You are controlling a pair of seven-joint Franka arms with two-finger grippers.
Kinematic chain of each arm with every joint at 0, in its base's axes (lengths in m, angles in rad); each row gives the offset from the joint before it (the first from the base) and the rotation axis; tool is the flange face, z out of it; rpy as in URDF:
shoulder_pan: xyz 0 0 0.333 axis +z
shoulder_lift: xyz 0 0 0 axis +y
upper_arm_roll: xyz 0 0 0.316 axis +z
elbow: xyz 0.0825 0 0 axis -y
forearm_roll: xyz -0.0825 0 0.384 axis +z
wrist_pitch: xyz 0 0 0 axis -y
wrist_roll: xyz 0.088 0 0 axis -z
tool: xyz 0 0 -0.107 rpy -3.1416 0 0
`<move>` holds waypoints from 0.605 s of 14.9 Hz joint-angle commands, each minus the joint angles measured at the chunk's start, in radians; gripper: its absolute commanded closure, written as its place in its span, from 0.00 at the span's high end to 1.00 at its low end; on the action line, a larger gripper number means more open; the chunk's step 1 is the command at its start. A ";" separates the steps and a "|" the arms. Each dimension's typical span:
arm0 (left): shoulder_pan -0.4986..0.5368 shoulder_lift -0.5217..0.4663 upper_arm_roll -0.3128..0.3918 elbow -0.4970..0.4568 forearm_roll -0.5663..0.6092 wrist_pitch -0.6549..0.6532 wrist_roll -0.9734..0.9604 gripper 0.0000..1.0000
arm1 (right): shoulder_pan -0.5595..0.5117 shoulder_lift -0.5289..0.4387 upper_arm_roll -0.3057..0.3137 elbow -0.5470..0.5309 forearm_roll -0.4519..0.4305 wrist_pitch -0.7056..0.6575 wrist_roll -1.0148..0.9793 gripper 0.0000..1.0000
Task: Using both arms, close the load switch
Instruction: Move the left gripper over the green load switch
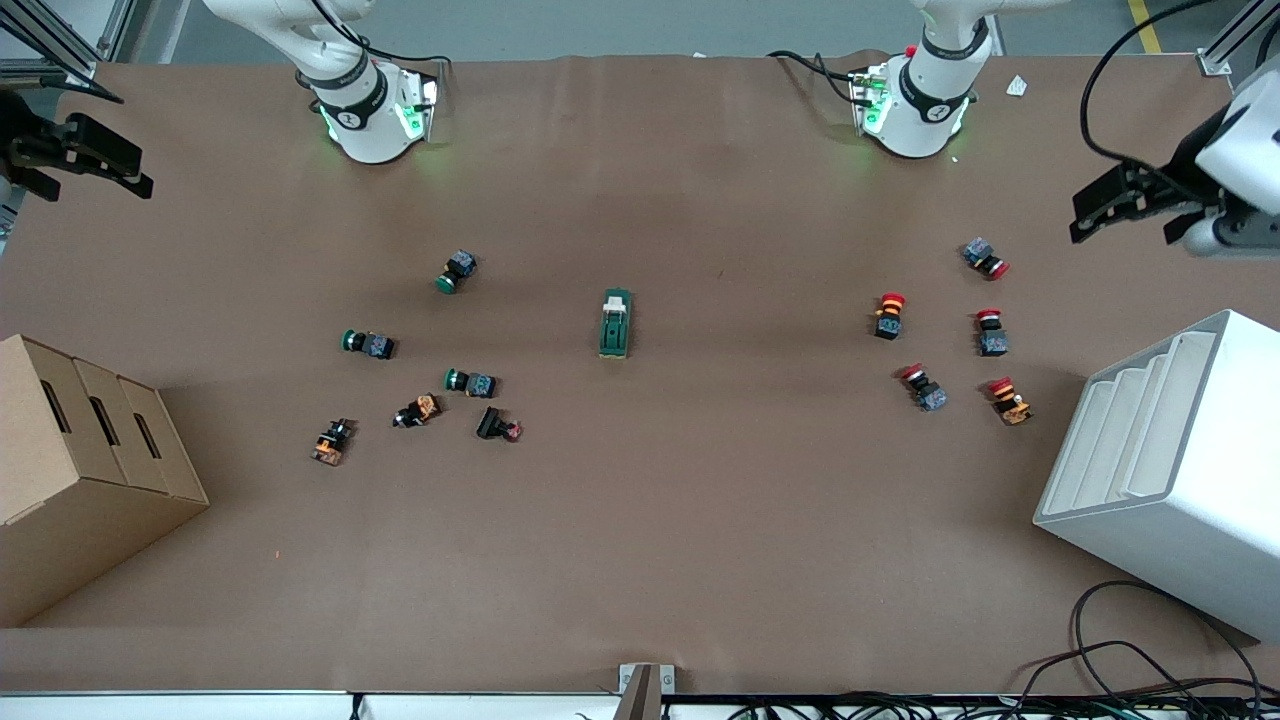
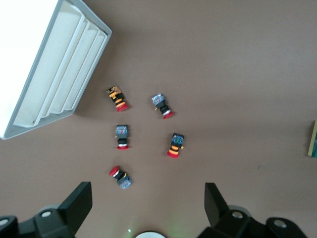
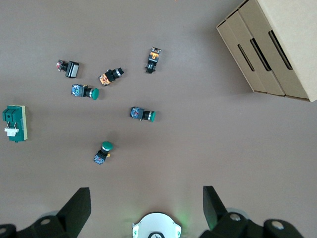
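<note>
While load switch (image 1: pixel 615 323) lies untouched, left end effector (image 1: pixel 1125 205) spread, empty, right end effector (image 1: pixel 75 160) spread, empty.

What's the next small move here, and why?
Probably bring both grippers in over the load switch. It lies untouched mid-table between the green-capped buttons and the red-capped buttons. The left gripper and right gripper both hang open and empty out at the table's ends, so neither can brace the body or push the cream lever yet.
</note>
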 commanded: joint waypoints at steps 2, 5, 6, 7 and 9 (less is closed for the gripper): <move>-0.065 0.115 -0.056 0.040 -0.014 0.098 -0.064 1.00 | -0.003 -0.016 -0.001 -0.014 -0.007 0.014 0.007 1.00; -0.171 0.150 -0.072 -0.012 -0.004 0.197 -0.220 1.00 | -0.001 -0.015 -0.001 -0.013 0.001 0.016 0.007 1.00; -0.224 0.160 -0.072 -0.040 0.005 0.235 -0.318 1.00 | -0.001 -0.015 -0.001 -0.013 0.002 0.016 0.007 1.00; -0.272 0.176 -0.072 -0.066 0.013 0.275 -0.410 1.00 | -0.001 -0.015 -0.001 -0.013 0.004 0.016 0.007 1.00; -0.366 0.203 -0.072 -0.117 0.019 0.359 -0.546 1.00 | -0.001 -0.015 -0.001 -0.013 0.006 0.016 0.007 1.00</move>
